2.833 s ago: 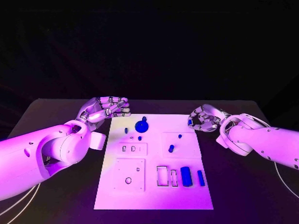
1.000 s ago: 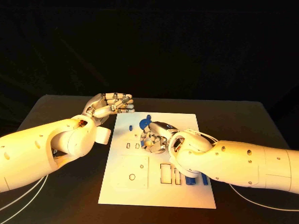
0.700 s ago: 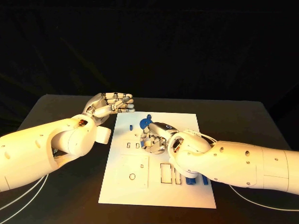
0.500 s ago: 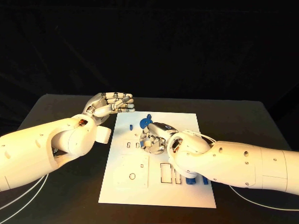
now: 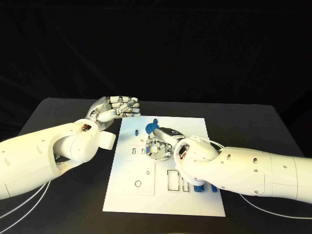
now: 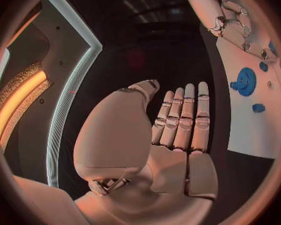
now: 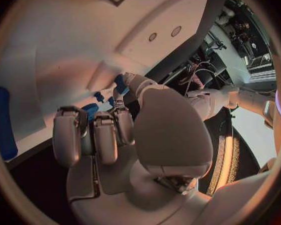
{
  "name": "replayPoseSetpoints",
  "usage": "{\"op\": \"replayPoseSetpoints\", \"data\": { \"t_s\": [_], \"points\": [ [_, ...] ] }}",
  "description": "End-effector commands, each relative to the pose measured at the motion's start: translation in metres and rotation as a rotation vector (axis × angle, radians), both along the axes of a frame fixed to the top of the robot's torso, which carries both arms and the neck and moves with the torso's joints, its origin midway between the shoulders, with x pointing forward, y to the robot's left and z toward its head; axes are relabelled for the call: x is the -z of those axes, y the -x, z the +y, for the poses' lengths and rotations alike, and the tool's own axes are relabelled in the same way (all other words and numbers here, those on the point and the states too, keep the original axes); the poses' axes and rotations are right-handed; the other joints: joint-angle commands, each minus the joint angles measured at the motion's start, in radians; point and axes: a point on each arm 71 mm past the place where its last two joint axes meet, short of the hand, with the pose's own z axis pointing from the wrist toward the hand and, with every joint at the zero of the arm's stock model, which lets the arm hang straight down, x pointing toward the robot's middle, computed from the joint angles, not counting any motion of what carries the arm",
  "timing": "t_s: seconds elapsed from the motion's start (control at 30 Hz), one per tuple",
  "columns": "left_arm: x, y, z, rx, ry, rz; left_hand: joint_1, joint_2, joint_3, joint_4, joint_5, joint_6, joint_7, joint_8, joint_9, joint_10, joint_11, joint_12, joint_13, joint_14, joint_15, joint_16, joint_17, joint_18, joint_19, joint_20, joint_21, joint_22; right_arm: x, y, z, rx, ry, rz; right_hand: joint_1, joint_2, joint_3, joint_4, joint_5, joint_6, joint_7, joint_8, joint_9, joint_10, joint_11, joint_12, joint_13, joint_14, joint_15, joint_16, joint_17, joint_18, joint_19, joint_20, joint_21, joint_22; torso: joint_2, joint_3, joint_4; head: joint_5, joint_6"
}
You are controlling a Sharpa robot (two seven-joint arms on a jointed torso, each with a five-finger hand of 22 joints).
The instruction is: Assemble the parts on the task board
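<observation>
The white task board [image 5: 163, 204] lies in the middle of the table. My right hand [image 5: 161, 145] hovers low over the board's middle, fingers curled in toward the thumb [image 7: 172, 130]. It pinches a small blue part [image 7: 120, 83] at the thumb tip. A blue gear [image 5: 149, 128] stands on the board just beyond that hand, with a small blue peg [image 5: 136, 132] to its left. My left hand [image 5: 117, 108] hangs off the board's far left corner, fingers nearly straight and holding nothing. In the left wrist view its fingers [image 6: 181, 120] lie side by side, and the gear [image 6: 243, 81] shows beyond them.
My right forearm [image 5: 254, 170] lies across the board's right side and half covers two blue bars [image 5: 213, 188]. Rectangular slots [image 5: 170, 180] and a square plate with a hole [image 5: 138, 184] sit on the board's near half. Black table [image 5: 254, 122] surrounds the board.
My right hand has come from the board's right edge to its middle, carrying the blue part. Over the last second it has held still. The left hand has not moved.
</observation>
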Motion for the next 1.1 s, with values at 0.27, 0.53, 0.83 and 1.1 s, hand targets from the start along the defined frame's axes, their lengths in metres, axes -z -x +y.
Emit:
{"op": "replayPoseSetpoints", "data": {
  "t_s": [0.27,0.53,0.83,1.1],
  "points": [
    [-0.0012,0.0003,-0.0025,0.02,0.011,-0.003,-0.006,-0.005,0.008,0.0,-0.006,-0.009,0.012,-0.005,0.001,-0.004,0.005,-0.001,0.001,-0.008,0.002,-0.006,0.001,0.013,-0.008,0.0,-0.005,-0.001,0.002,0.0011,0.0006,-0.005,0.021,-0.006,-0.022,-0.006,0.0,-0.001,0.0,-0.011,0.0,0.008,0.032,-0.01,0.003,-0.008,0.043,0.095,0.0,-0.001,0.221,-0.004,-0.007,0.0,-0.006,0.102,-0.001,-0.0003,-0.0006,0.001,-0.001],
    [-0.0012,0.0004,-0.0025,0.02,0.011,-0.003,-0.006,-0.005,0.008,0.0,-0.006,-0.009,0.012,-0.005,0.001,-0.004,0.005,-0.001,0.001,-0.008,0.002,-0.006,0.001,0.013,-0.008,0.0,-0.005,-0.001,0.0021,0.001,0.0004,-0.003,0.021,-0.006,-0.038,-0.016,-0.003,0.004,0.0,-0.018,0.002,0.01,0.031,-0.015,0.005,-0.013,0.039,0.094,0.002,-0.002,0.219,-0.003,-0.009,0.001,-0.01,0.099,-0.001,-0.0003,-0.0004,0.0,-0.001],
    [-0.0011,0.0004,-0.0025,0.022,0.01,-0.002,-0.006,-0.004,0.01,-0.001,-0.005,-0.009,0.011,-0.005,0.001,-0.004,0.005,-0.001,0.001,-0.009,0.002,-0.007,0.004,0.014,-0.008,0.0,-0.005,-0.001,0.0018,0.0008,0.0004,-0.002,0.018,-0.009,-0.052,-0.029,-0.002,0.007,0.001,-0.045,0.011,0.002,0.024,-0.028,0.012,-0.023,0.026,0.094,0.007,-0.002,0.22,-0.002,-0.011,0.005,-0.016,0.096,-0.001,-0.0002,-0.0001,0.001,0.0],
    [-0.001,0.0004,-0.002,0.021,0.01,-0.001,-0.006,-0.004,0.01,-0.001,-0.005,-0.009,0.011,-0.005,0.001,-0.004,0.005,-0.001,0.001,-0.009,0.002,-0.007,0.004,0.014,-0.008,0.0,-0.005,-0.001,0.0015,0.0006,0.0002,-0.001,0.015,-0.012,-0.06,-0.041,-0.004,0.009,0.001,-0.067,0.02,-0.006,0.018,-0.045,0.02,-0.038,0.009,0.093,0.014,-0.004,0.215,0.0,-0.015,0.01,-0.023,0.091,-0.001,-0.0006,-0.0002,0.0,0.001]
  ]
}}
